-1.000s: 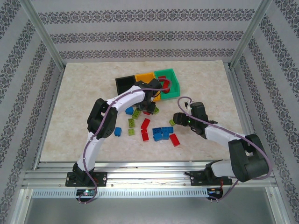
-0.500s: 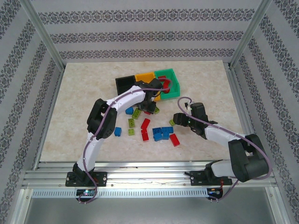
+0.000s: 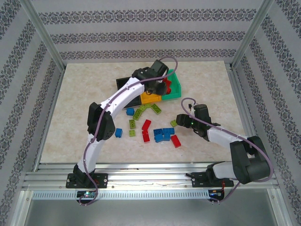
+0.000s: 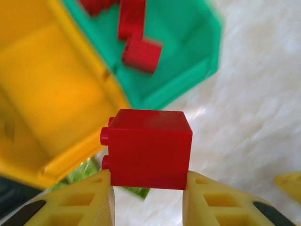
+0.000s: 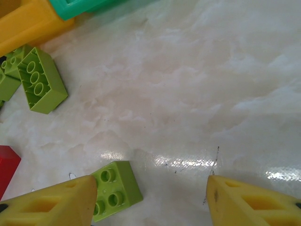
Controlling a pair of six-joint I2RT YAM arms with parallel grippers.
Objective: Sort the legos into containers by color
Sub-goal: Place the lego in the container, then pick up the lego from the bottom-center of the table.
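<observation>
Several red studded plastic bricks [image 4: 141, 54] lie inside the teal green plastic bin [image 4: 188, 80]. Close by that bin's edge, the left gripper [image 4: 148, 188] pinches another red brick [image 4: 150, 148]. On the bin's near side, the right gripper [image 5: 150, 200] stands spread, one finger beside a lime green brick [image 5: 115, 188].

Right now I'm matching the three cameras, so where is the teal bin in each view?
Top external: teal bin just above the picture's centre.
Left wrist: teal bin at upper centre, red bricks inside.
Right wrist: teal bin, a strip along the top edge.
Shared landmark: orange bin beside it.
</observation>
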